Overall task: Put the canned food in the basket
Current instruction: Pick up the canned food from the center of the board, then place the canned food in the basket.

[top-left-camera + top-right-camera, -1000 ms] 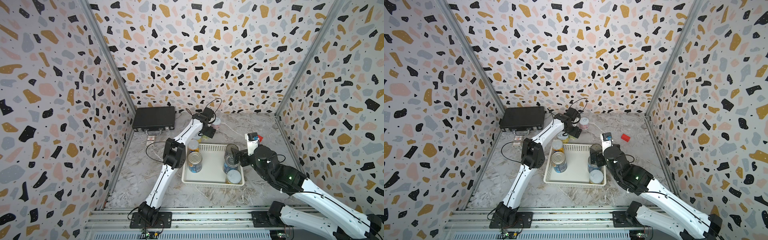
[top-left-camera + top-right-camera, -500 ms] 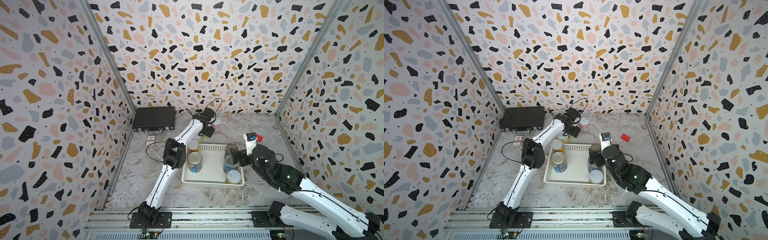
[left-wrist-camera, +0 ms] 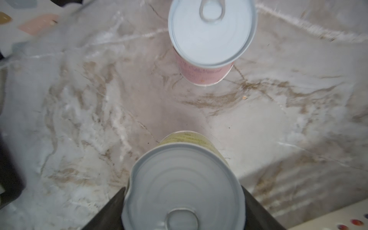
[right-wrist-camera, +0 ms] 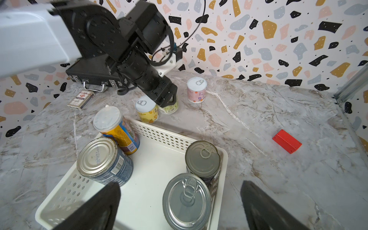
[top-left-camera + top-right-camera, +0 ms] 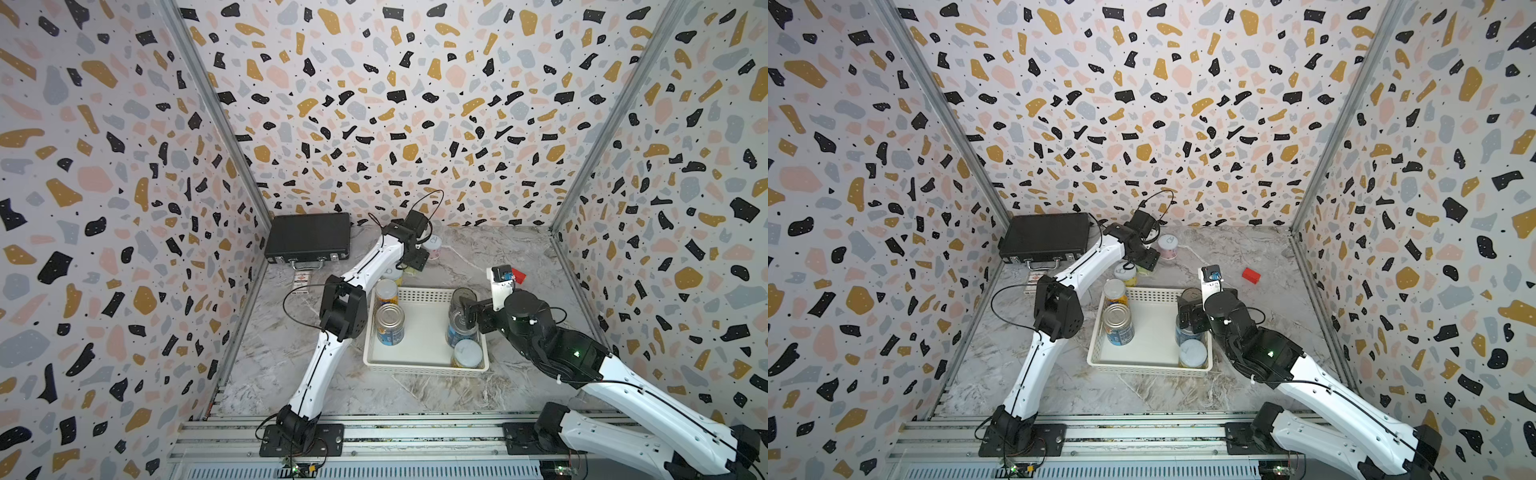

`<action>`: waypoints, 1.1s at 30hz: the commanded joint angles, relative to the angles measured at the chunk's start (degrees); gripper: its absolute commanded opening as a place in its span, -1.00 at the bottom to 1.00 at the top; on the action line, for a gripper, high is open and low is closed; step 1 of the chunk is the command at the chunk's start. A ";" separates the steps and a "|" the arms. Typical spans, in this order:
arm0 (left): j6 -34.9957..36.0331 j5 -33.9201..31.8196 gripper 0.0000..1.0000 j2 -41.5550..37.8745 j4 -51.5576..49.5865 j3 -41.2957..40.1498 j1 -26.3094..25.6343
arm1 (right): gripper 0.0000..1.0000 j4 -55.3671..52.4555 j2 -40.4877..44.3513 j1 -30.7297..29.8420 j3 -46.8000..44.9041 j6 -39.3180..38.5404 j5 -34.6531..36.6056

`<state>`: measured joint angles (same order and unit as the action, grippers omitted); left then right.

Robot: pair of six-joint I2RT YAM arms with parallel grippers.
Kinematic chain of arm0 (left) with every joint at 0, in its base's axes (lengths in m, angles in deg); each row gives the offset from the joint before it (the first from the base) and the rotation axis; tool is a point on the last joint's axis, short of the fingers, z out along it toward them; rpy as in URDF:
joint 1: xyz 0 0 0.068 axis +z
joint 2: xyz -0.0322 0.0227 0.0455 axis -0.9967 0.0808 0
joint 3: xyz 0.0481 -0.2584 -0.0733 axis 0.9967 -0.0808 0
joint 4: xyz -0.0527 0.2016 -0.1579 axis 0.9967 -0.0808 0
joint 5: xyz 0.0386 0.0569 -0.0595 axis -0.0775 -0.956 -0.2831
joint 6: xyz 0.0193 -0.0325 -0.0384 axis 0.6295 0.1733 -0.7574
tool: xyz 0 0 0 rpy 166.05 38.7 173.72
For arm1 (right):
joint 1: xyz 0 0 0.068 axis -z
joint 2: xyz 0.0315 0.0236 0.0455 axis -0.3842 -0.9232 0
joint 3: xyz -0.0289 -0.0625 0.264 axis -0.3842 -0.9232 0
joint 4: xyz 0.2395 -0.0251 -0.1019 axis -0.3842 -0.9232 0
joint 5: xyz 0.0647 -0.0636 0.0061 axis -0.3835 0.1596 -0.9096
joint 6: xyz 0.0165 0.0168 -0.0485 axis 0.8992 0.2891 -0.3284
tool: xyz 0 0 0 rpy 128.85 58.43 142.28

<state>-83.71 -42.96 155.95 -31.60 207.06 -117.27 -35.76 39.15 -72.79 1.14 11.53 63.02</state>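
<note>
My left gripper (image 4: 168,99) pinches the pale green can (image 4: 171,108) a little above the table (image 4: 258,111), just beyond the basket (image 4: 159,133); my right gripper (image 4: 180,186) hangs over the basket, jaws spread. Inside I count five cans (image 5: 390,325).

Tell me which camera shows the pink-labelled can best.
The right wrist view: the pink-labelled white-topped can stands whole, label facing the camera. The left wrist view shows mostly its lid, blurred; in both top views the can is small.
</note>
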 commanded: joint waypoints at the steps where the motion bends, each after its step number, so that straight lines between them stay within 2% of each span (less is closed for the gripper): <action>1: -1.54 -0.27 0.11 -7.16 2.06 2.58 -0.56 | 1.00 -0.57 0.34 0.28 0.80 0.49 0.64; 4: -3.02 -1.73 0.05 -9.21 -0.42 2.82 -0.77 | 1.00 -0.62 0.34 0.37 0.73 0.36 1.11; 12: -8.55 -4.10 -0.03 -21.57 -2.46 -7.52 -1.62 | 1.00 -0.59 1.71 1.24 0.42 0.19 1.86; 23: -16.69 -10.15 -0.07 -45.69 -2.80 -32.83 -7.05 | 1.00 -0.09 2.50 2.80 -0.45 1.07 0.90; 33: -23.10 -10.11 -0.08 -63.12 -5.11 -47.21 -12.92 | 1.00 0.01 0.61 3.61 -0.41 1.44 0.48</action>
<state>-103.47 -51.86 97.68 -38.52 162.42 -129.09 -35.71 39.87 -69.47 0.58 12.12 63.65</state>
